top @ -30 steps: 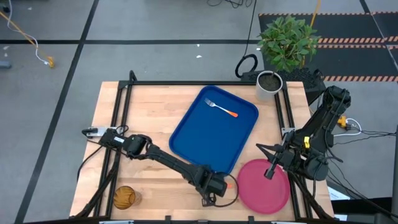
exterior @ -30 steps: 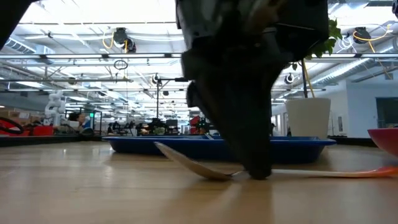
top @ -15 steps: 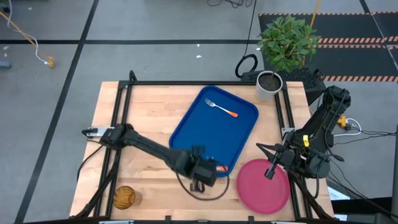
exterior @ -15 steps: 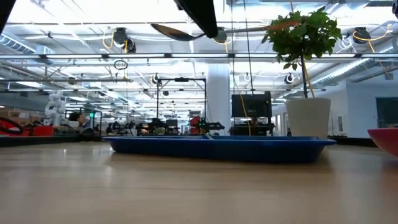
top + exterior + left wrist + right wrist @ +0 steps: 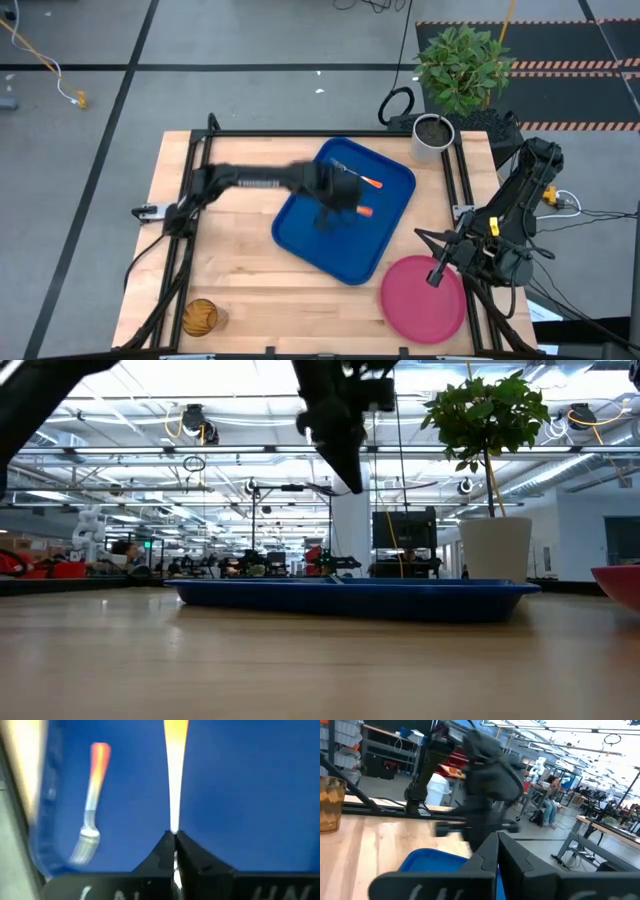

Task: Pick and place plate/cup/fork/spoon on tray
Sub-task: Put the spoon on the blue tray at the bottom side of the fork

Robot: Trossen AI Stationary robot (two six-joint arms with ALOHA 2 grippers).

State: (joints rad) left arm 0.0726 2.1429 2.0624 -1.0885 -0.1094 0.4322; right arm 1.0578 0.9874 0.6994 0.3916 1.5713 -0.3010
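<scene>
My left gripper [image 5: 337, 197] is shut on the orange-handled spoon [image 5: 362, 211] above the blue tray [image 5: 300, 225]. The spoon's bowl is hidden by the gripper. The fork [image 5: 91, 805] lies flat on the tray's far part, beside the gripper. The pink-red plate [image 5: 425, 305] lies on the table right of the tray. My right gripper [image 5: 437, 272] is shut and stands over the plate's far rim; it does not touch it. The amber cup [image 5: 198, 318] stands at the table's near left corner. My left gripper pinches the spoon's thin silver stem [image 5: 174, 817] between its two fingertips [image 5: 162, 851]. The orange handle end [image 5: 175, 729] sticks out past the fingers, in line with them. The spoon is lifted clear above the tray.
A white pot with a green plant [image 5: 432, 135] stands at the table's far right corner, just beyond the tray. A black frame rail [image 5: 195, 190] runs along the table's left side. Bare wood [image 5: 240, 290] lies between the cup and the tray.
My left gripper, shut on the spoon, has lifted it off the table near the front edge and carried it up and toward the far edge, over the tray beside the fork. The right arm has kept still.
</scene>
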